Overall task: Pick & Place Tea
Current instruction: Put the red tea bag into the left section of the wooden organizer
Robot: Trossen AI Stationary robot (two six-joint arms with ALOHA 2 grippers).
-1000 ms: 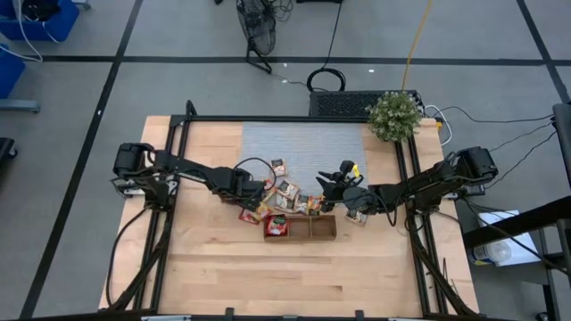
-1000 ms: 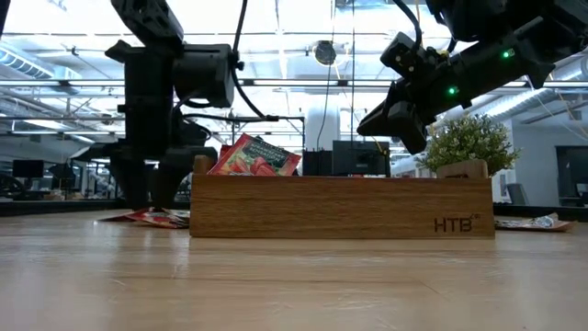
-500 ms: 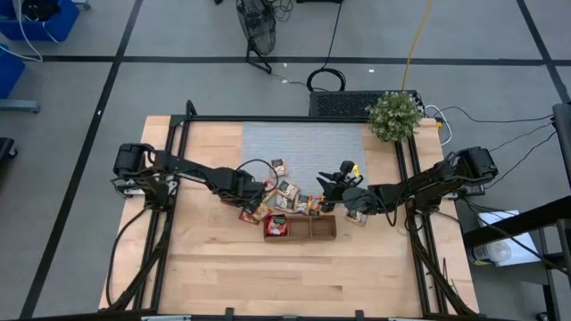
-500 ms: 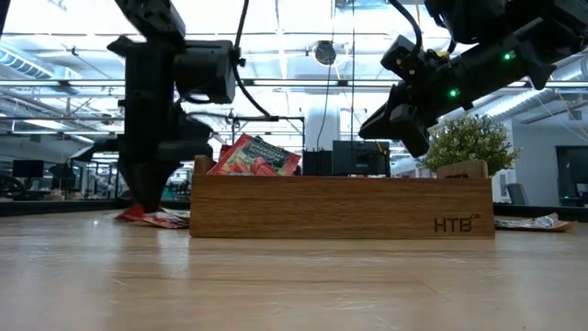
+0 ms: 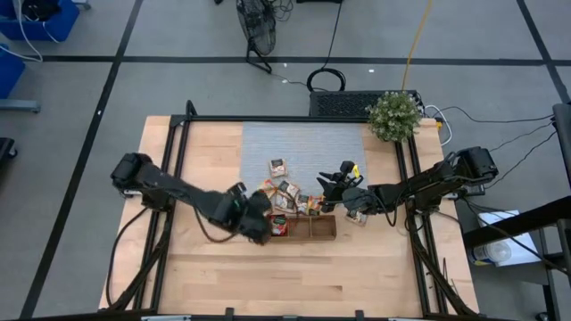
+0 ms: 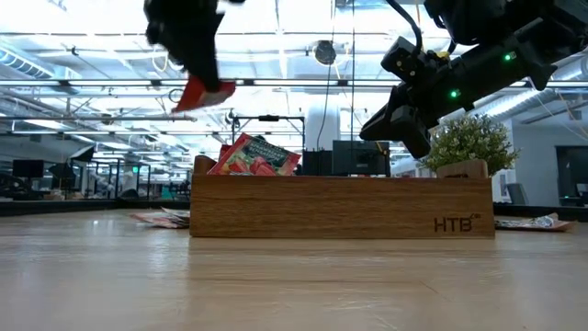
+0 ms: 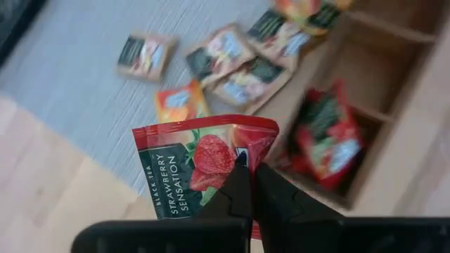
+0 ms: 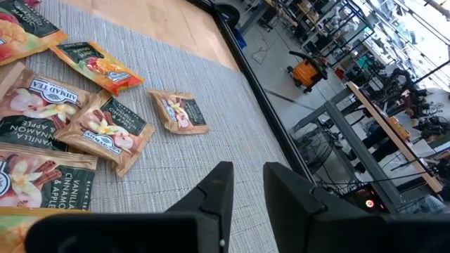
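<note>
On grey mat [image 5: 303, 147]: about eight loose tea packets [image 7: 232, 53]; one red in wooden tray [image 5: 303, 229]. Left gripper [image 7: 249, 184] clamped on red strawberry packet [image 7: 190, 169]; right gripper [image 8: 242, 186] slightly parted, empty.

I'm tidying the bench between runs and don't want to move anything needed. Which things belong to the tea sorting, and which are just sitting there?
Part of the job:
- red strawberry tea packet, held by the left gripper
- loose tea packets on the grey mat
- red packet in the tray
- wooden tray

Just lying about:
- potted plant
</note>
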